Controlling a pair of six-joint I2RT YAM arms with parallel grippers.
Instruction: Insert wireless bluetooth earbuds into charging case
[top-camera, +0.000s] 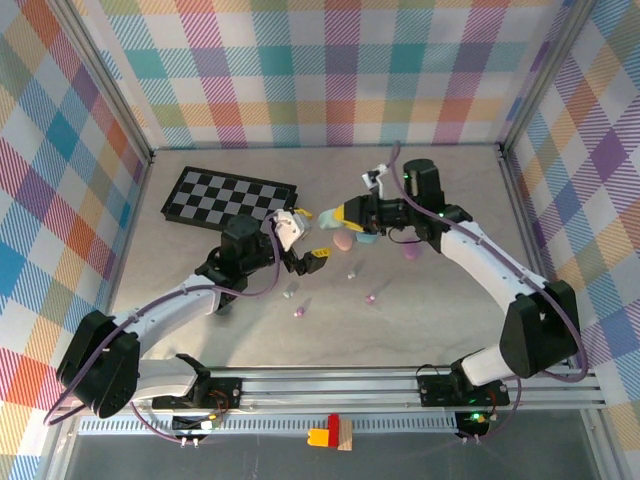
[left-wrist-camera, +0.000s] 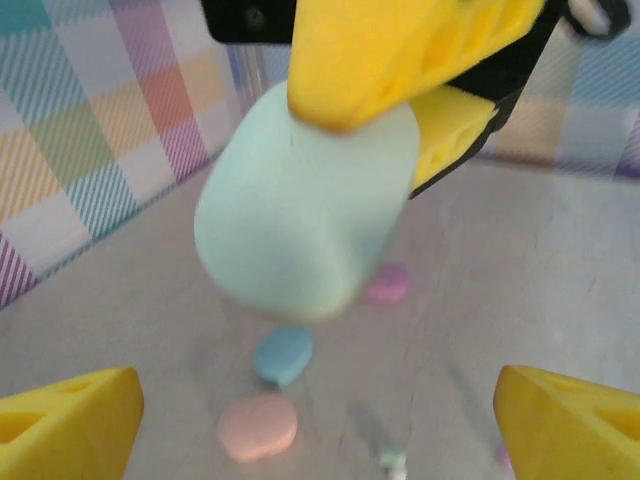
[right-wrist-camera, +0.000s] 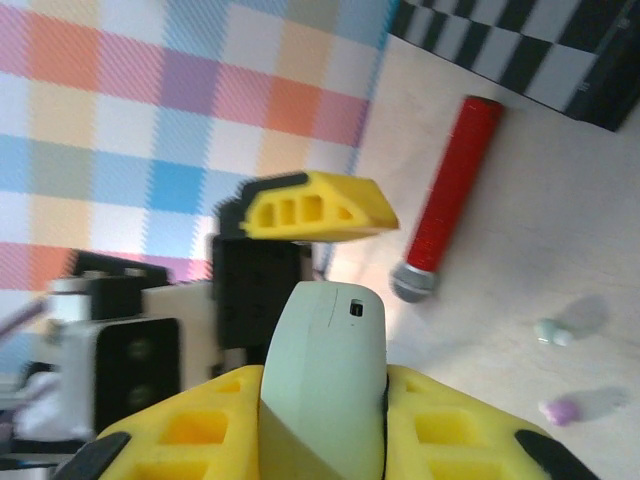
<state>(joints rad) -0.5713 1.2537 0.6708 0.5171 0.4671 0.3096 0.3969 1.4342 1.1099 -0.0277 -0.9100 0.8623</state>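
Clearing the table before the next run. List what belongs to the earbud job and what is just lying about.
Job: pale green charging case, held by the right end effector; pink case; blue case; purple case; whitish-green earbud; purple earbud.
Lying about: checkerboard; red cylinder with a grey tip; red and yellow blocks.

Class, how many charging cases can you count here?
4: green case in the right jaws; pink case, blue case and purple case on the table. Others may be hidden.
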